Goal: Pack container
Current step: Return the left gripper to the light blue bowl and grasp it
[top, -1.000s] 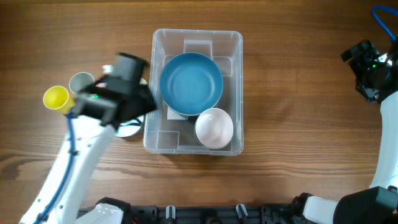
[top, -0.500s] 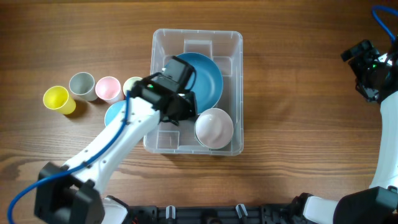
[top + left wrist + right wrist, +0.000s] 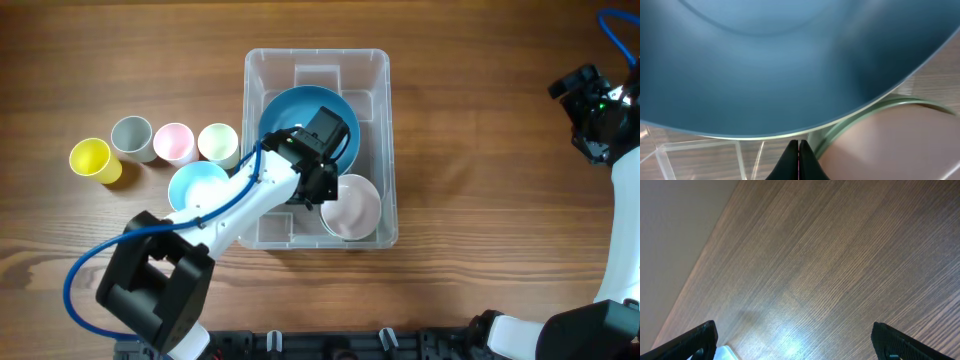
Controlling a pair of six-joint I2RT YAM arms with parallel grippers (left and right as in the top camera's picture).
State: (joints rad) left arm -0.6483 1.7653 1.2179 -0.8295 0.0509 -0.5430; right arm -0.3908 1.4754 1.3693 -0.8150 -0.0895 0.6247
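Reaching farther into container (image 3: 318,55); left hand (image 3: 798,151) closed

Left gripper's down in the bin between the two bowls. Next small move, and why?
Probably raise the left gripper straight up, clear of the container. It is shut on nothing between the big blue bowl and the white bowl, and a light-blue bowl and four cups sit outside, unpacked.

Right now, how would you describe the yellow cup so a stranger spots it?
Start at the clear container mid-table. Left of it runs a row of four cups. The yellow cup ends that row, farthest from the container, beside the grey cup, and alone is yellow.
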